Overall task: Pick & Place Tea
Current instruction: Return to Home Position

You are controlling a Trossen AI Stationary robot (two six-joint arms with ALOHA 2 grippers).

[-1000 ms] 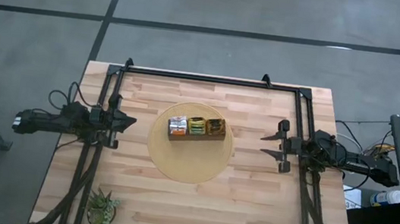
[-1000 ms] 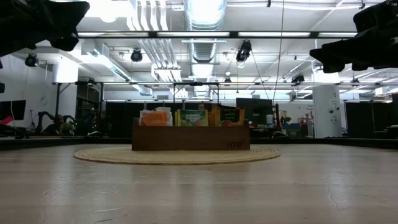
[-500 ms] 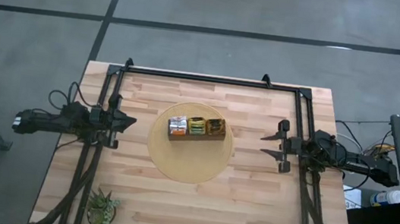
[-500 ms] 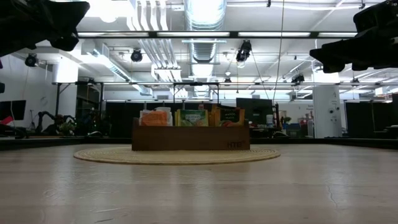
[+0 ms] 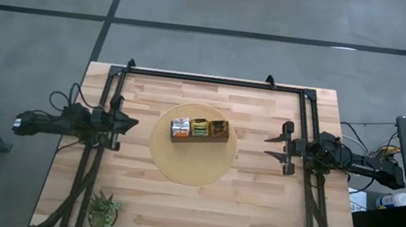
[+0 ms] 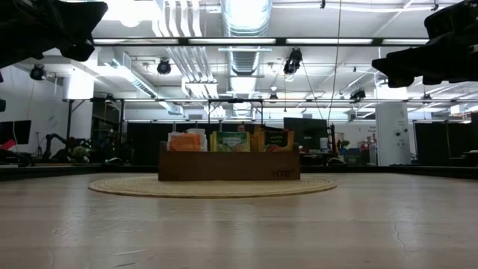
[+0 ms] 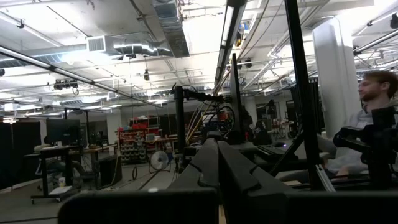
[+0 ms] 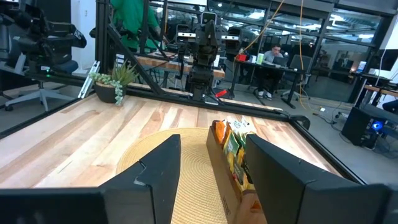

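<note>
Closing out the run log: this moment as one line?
tea: in box on mat | left gripper: shut, empty, table's left | right gripper: open, empty, table's right

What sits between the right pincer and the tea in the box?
In the high view, only bare table and the rim of the round mat separate the open right pincer from the tea; nothing loose lies there.
</note>
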